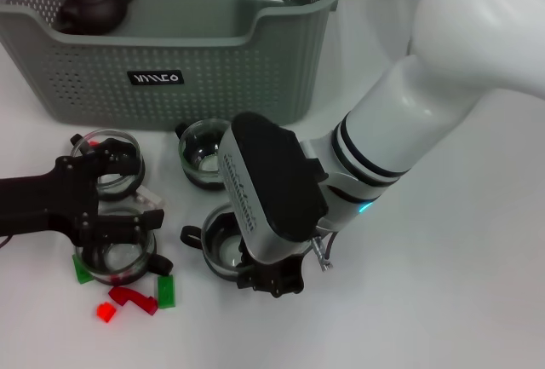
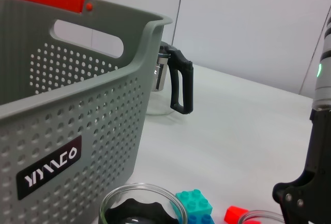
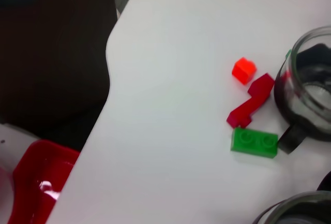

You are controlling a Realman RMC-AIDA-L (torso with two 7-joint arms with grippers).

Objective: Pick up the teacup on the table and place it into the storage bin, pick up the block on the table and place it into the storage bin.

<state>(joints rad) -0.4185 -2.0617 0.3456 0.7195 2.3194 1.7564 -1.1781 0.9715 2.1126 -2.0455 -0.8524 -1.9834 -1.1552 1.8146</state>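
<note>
- At far left in the head view, left gripper (image 1: 128,194) low over the table (image 1: 443,301), black fingers (image 1: 115,160) spread wide, nothing clamped between them.
- One finger across the rear-left teacup (image 1: 119,180), the other across the rim of the front-left teacup (image 1: 119,260); small pink-and-white block (image 1: 151,198) on the table in the gap.
- Beside the front-left teacup, four loose blocks: a green block (image 1: 83,269) at its left edge, a bright red block (image 1: 106,311) nearest the robot, a dark red block (image 1: 134,298) just beside that, and a second green block (image 1: 166,291) further right.
- Behind all this, storage bin (image 1: 170,71), grey-green and perforated, black label facing forward; dark teapot (image 1: 94,4) inside at its left rear corner. No teacup and no block in it.
- Just before the bin's front wall, near the middle, middle teacup (image 1: 203,152), upright and untouched.
- Nearer the robot, handled teacup (image 1: 213,245), still on the table, partly covered by the right gripper (image 1: 271,282), which hangs at its right rim. Cannot tell whether that pincer is wide or narrow.
- From the left wrist camera: bin wall close by, a clear glass jug (image 2: 178,87) with black handle past its corner, and a teal block (image 2: 194,202) touching a teacup's rim.
</note>
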